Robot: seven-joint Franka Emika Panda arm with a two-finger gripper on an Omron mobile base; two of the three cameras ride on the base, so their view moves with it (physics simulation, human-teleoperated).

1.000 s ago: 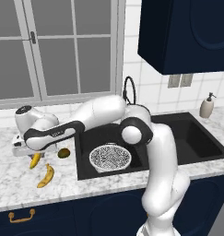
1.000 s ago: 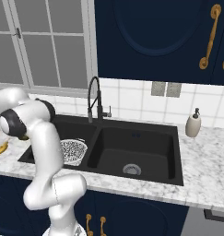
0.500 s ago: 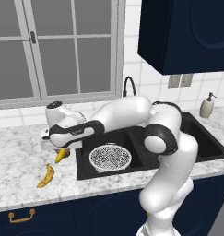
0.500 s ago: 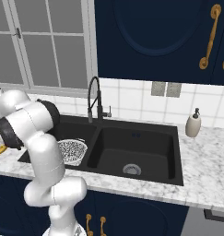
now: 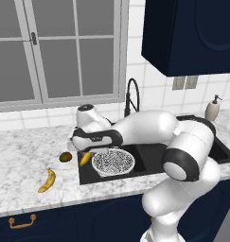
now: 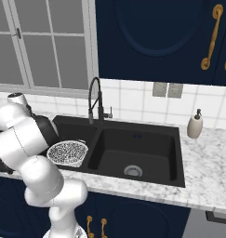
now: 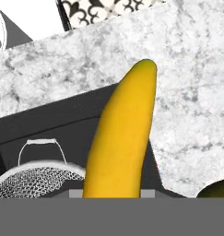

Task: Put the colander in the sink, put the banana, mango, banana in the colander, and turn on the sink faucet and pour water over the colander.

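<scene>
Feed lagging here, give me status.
Gripper shut on banana, beside colander in sink. Second banana, mango on counter. Nothing blocking.

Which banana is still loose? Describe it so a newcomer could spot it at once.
Start at the black sink and go left along the marble counter, past the small dark mango. The loose banana lies flat nearer the counter's front edge. The other banana hangs in the pincer beside the white colander.

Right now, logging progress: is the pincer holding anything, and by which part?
Yes: a banana, gripped near one end, hanging just left of the colander.
</scene>
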